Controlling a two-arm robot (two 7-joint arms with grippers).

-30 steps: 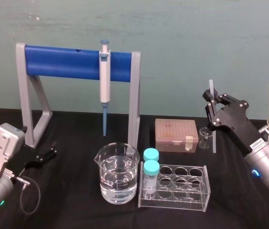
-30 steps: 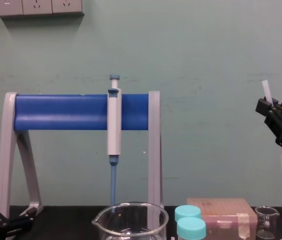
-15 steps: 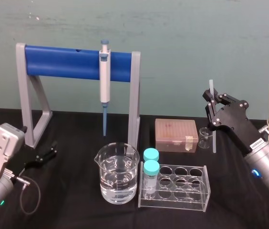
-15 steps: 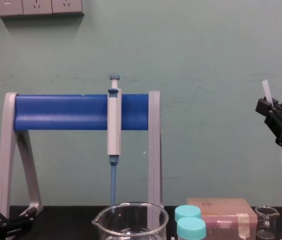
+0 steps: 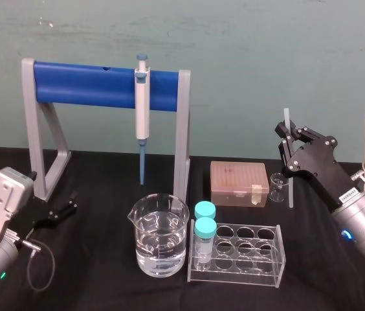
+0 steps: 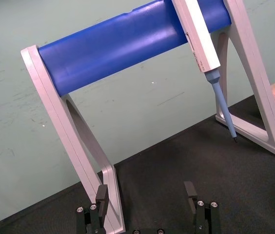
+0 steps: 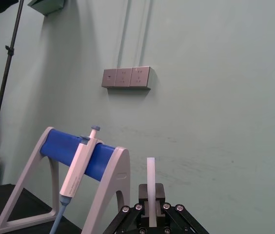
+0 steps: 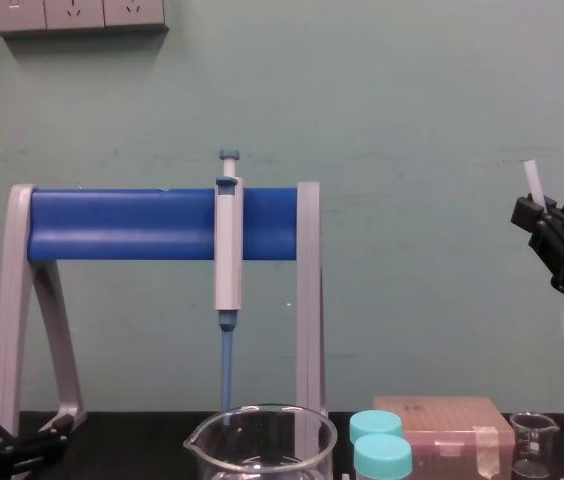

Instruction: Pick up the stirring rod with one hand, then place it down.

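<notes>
At table centre, clear liquid is held in the large beaker (image 5: 158, 240); two teal-capped vials (image 5: 204, 220) are seated in the rack (image 5: 255, 259). Rightward, the stirring rod (image 5: 290, 188) is clamped nearly upright by the right gripper (image 5: 288, 138), beside the small beaker (image 5: 277, 186); the left gripper (image 5: 71, 203) is parked near left, spread apart.

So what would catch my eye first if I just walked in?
Probably the blue-barred stand at the back, with a pipette hanging from it. Then the right gripper on the right, shut on a thin white stirring rod held nearly upright, and the water-filled beaker up front. The left gripper sits open, low on the left.
</notes>
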